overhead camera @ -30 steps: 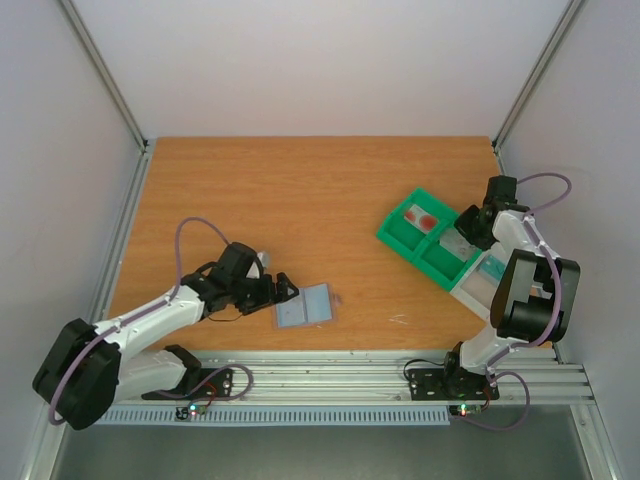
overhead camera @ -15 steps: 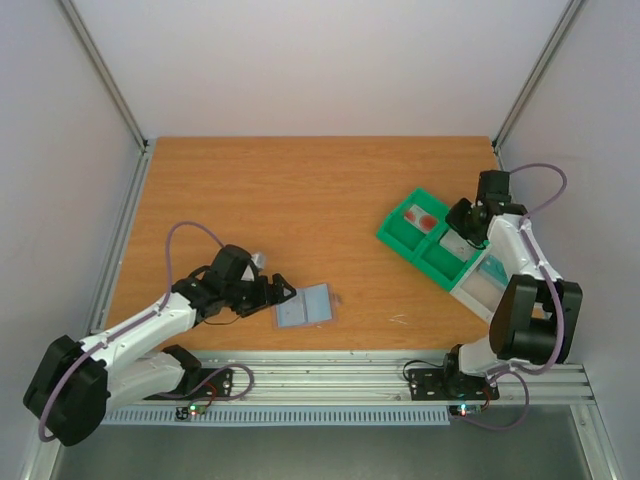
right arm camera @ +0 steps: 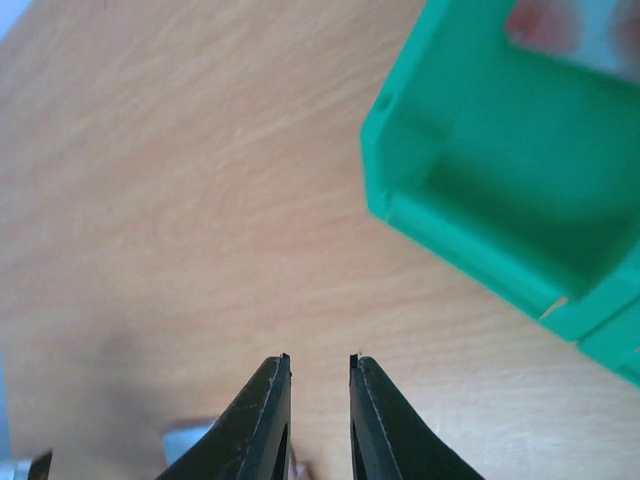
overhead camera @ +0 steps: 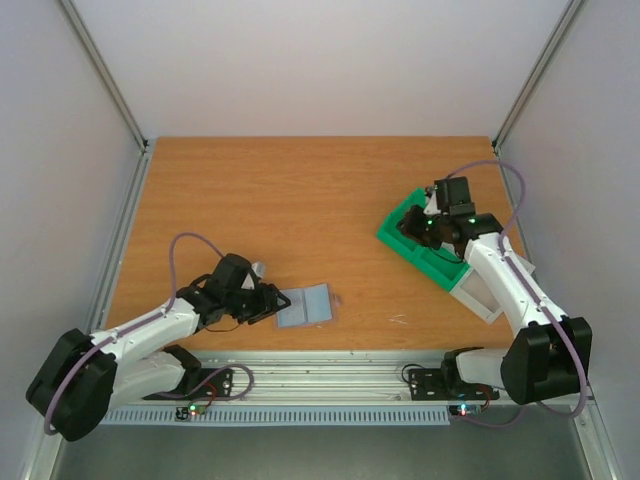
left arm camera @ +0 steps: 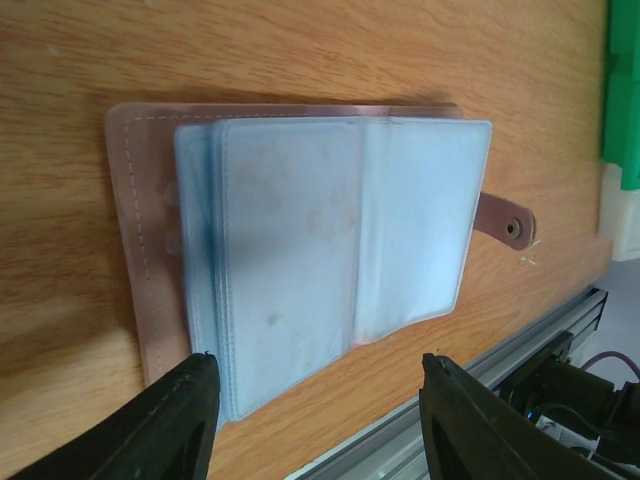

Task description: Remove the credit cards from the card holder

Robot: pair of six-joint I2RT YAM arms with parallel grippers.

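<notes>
Card holder, your flat blue-grey bifold of clear plastic sleeves, is lying open on the wooden table, near its front edge. Your left gripper is hanging released over its near edge; clamp crooked and you risk dragging the whole holder. Your right gripper is gaping slightly, gripping nothing, beside the green compartmented plastic tray (one blurred red-and-pale card is sitting at the far side of the nearest compartment).

Wooden table; plain white walls on three sides; aluminium rail along near edge.
</notes>
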